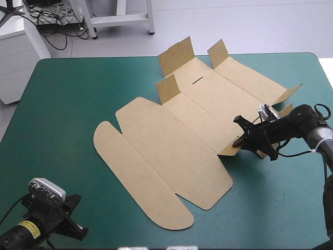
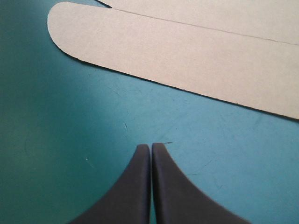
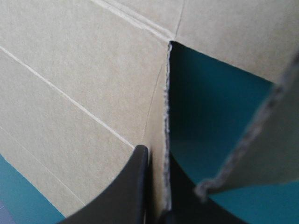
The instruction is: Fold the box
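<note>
The brown box lies mostly flat across the middle of the table, its long rounded lid flap toward the near left. Small flaps stand upright at its far end. My right gripper is at the box's right edge, shut on a raised side flap; the board's cut edge runs between the black fingers. My left gripper is shut and empty over the teal-green cover, a short way off the rounded lid flap, near the table's front left corner.
Bare teal-green cover stretches left of the box and along the near right. The table's far edge lies just beyond the upright flaps.
</note>
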Tool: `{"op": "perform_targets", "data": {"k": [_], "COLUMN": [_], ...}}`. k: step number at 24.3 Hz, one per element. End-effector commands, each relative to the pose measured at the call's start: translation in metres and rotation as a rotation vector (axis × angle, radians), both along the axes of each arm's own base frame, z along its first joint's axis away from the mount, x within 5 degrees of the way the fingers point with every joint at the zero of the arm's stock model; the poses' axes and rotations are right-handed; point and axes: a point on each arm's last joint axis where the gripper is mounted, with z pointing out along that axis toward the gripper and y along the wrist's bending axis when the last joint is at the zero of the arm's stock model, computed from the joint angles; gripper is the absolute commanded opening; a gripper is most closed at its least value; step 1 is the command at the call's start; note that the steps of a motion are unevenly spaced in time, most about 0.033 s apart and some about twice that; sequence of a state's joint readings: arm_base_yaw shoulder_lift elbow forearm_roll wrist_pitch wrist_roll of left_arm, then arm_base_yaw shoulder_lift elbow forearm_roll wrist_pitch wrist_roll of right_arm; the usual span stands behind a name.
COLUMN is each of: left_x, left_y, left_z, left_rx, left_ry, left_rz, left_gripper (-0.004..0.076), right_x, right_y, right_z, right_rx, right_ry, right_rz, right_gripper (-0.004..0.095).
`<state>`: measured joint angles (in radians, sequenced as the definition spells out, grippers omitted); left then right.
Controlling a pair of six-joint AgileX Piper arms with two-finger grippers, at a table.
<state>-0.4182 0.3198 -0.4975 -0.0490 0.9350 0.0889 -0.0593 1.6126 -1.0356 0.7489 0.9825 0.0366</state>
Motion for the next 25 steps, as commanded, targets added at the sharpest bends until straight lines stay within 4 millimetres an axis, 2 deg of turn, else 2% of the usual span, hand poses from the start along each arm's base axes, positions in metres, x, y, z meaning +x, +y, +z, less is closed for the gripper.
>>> {"op": "perform_targets", "data": {"k": [1, 5, 6, 9, 12, 14, 19, 21, 25], "left_x": [0.003, 0.003, 0.003, 0.003, 0.003, 0.003, 0.003, 0.002, 0.002], "left_y": [-0.002, -0.002, -0.002, -0.002, -0.002, -0.002, -0.002, -0.001, -0.001], "left_z": [0.012, 0.012, 0.012, 0.011, 0.011, 0.011, 0.011, 0.01, 0.01], "left_rx": [-0.044, -0.044, -0.044, -0.042, -0.042, -0.04, -0.039, -0.035, -0.034], "left_ry": [-0.067, -0.067, -0.067, -0.064, -0.064, -0.06, -0.058, -0.049, -0.047], "left_rz": [0.004, 0.004, 0.004, 0.004, 0.004, 0.004, 0.004, 0.003, 0.003], "left_gripper": [-0.001, -0.001, -0.001, -0.001, -0.001, -0.001, -0.001, -0.001, -0.001], "right_x": [0.003, 0.007, 0.011, 0.02, 0.042, 0.06, 0.096, 0.11, 0.131], "right_y": [0.001, -0.007, -0.013, -0.02, -0.032, -0.032, -0.007, 0.009, 0.055], "right_z": [0.019, 0.024, 0.029, 0.041, 0.059, 0.065, 0.073, 0.076, 0.079], "right_rx": [0.013, -0.125, -0.212, -0.309, -0.472, -0.493, -0.584, -0.641, -0.718], "right_ry": [-0.099, -0.163, -0.176, -0.178, -0.189, -0.221, -0.321, -0.368, -0.508], "right_rz": [0.01, 0.09, 0.138, 0.221, 0.365, 0.496, 0.669, 0.745, 0.966], "right_gripper": [0.0004, 0.0004, 0.0004, 0.0004, 0.0004, 0.0003, 0.0004, 0.0003, 0.0003]}}
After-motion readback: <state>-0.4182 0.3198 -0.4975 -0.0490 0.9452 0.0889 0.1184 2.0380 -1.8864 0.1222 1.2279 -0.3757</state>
